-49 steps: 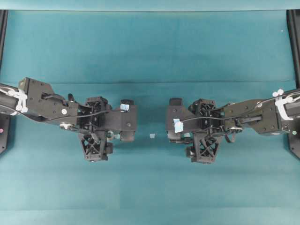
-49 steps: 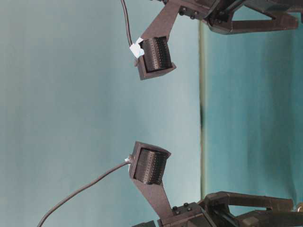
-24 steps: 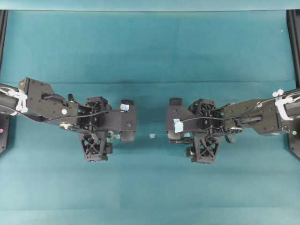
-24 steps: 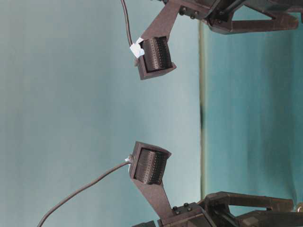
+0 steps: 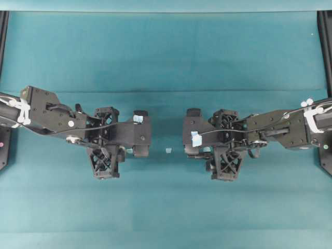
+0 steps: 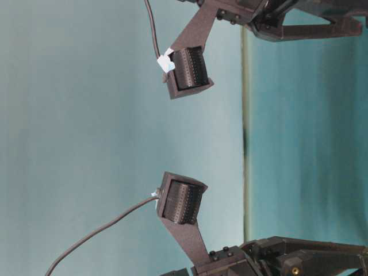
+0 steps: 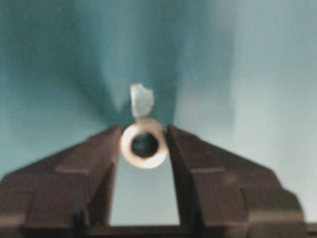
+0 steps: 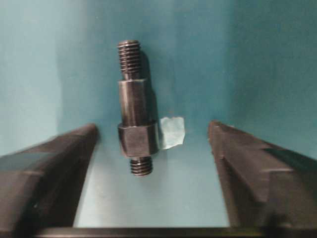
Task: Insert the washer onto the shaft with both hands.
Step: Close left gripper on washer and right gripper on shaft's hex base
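The left end effector (image 7: 144,148) is seen closed on the washer (image 7: 144,145), whose ring is pressed between the two fingers (image 7: 96,163) with its hole facing the wrist camera and a pale-blue tape square (image 7: 141,100) just beyond it. The right end effector (image 8: 153,163) is seen with its jaws spread, both fingers (image 8: 54,163) standing clear of the shaft (image 8: 134,109), which lies between them on the teal surface (image 8: 49,59) with a tape square (image 8: 172,131) beside its wider collar. Overhead, the two end effectors are seen facing each other across a small gap.
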You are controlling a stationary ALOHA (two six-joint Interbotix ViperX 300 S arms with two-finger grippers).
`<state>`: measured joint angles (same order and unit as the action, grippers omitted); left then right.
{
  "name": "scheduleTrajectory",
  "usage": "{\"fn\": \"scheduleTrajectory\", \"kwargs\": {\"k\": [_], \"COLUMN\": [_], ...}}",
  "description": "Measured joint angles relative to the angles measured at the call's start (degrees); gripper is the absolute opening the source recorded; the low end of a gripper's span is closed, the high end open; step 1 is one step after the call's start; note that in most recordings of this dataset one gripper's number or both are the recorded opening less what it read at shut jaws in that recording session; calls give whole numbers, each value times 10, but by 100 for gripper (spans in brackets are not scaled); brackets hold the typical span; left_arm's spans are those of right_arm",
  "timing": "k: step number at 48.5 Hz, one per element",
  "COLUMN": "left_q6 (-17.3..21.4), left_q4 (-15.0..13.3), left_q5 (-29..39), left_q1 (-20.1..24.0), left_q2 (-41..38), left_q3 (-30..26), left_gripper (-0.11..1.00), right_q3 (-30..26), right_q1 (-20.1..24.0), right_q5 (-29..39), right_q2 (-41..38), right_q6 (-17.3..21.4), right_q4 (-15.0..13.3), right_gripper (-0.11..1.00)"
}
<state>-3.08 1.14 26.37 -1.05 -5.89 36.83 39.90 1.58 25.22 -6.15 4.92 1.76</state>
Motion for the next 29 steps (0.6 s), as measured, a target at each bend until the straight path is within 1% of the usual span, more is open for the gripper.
{"fn": "scheduleTrajectory", "kwargs": {"k": [7, 14, 29], "left_q6": [2, 2, 2], "left_q4": [0, 0, 0], "left_q5": [-1, -1, -1], "left_q1": [0, 0, 0], "left_q2": [0, 0, 0], "left_q3": [0, 0, -1], "left_gripper": [36, 36, 36], "right_q3": [0, -3, -4], "right_q1": [1, 4, 8], "right_q5": [2, 4, 7], "right_q2": [0, -1, -2], "right_q6": [0, 0, -3], "right_q4": [-1, 0, 0], "right_gripper": [12, 1, 0]}}
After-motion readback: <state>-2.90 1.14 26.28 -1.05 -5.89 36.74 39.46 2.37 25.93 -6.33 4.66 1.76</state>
